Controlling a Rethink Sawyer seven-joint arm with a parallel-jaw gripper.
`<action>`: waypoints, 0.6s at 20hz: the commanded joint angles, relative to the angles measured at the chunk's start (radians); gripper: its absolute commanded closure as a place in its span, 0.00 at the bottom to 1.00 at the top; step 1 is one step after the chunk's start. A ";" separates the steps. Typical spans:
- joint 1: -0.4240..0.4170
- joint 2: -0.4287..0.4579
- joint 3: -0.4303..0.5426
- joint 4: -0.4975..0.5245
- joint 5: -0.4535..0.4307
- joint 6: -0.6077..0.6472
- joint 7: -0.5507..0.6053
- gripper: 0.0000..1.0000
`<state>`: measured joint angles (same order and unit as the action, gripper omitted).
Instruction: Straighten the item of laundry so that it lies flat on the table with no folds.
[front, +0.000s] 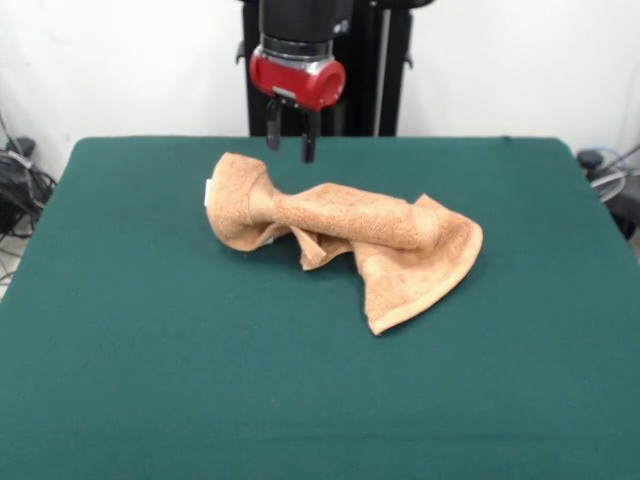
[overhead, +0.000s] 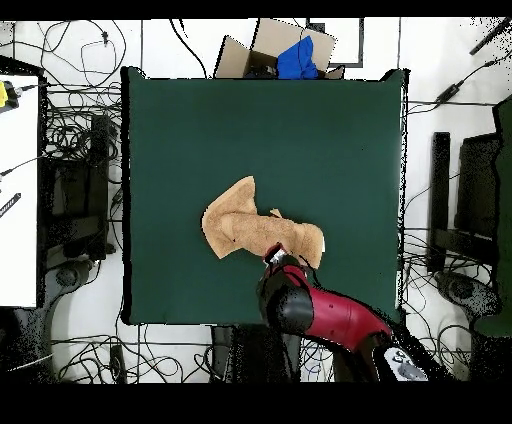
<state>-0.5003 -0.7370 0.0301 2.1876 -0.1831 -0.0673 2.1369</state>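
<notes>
The light-orange towel (front: 345, 235) lies crumpled on the dark green table (front: 150, 330), twisted into a roll in its middle with a flatter flap spread toward the front right. A tiny white tag (front: 208, 193) shows at its left end. In the overhead view the towel (overhead: 250, 232) lies near the table's (overhead: 200, 120) middle. My gripper (front: 288, 140) hangs open and empty above the far part of the table, just behind the towel's left end, not touching it. In the overhead view the gripper (overhead: 274, 260) is mostly covered by the red arm (overhead: 330, 315).
A cardboard box with a blue thing (overhead: 295, 55) in it stands beyond the table's far edge in the overhead view. Cables and stands (overhead: 75, 190) crowd the floor on both sides. The black pedestal (front: 370, 70) stands behind the table.
</notes>
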 joint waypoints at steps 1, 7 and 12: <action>0.047 0.082 0.107 -0.065 -0.053 -0.053 0.074 0.00; -0.025 0.108 0.138 -0.069 -0.123 -0.072 0.046 0.00; -0.092 0.078 0.197 -0.053 -0.184 -0.018 0.021 0.00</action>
<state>-0.5505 -0.6824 0.0907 2.1872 -0.2960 -0.0940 2.1369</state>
